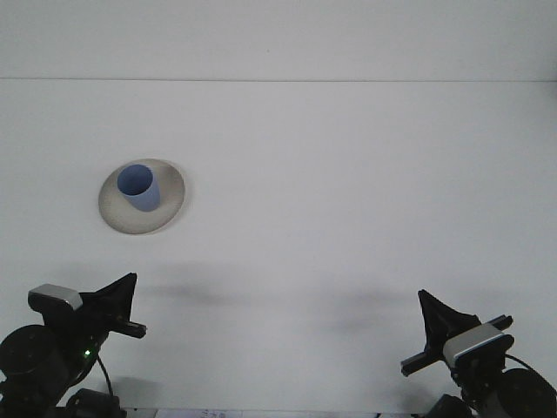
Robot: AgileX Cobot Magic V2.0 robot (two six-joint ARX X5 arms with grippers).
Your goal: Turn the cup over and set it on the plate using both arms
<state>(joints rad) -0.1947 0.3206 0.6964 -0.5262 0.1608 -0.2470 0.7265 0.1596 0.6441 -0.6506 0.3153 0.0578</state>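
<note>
Down at the near edge of the table (348, 218), my left gripper (122, 300) sits by the left corner and my right gripper (435, 318) by the right, fingers pressed together on both, holding nothing. Farther out, toward the left edge, the cup (137, 187) stands mouth-up on the plate (170, 205).

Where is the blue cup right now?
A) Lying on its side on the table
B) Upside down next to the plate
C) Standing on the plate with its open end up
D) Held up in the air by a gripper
C: the blue cup stands open end up on the plate, while the left gripper and right gripper sit far from it near the bottom edge.
</note>
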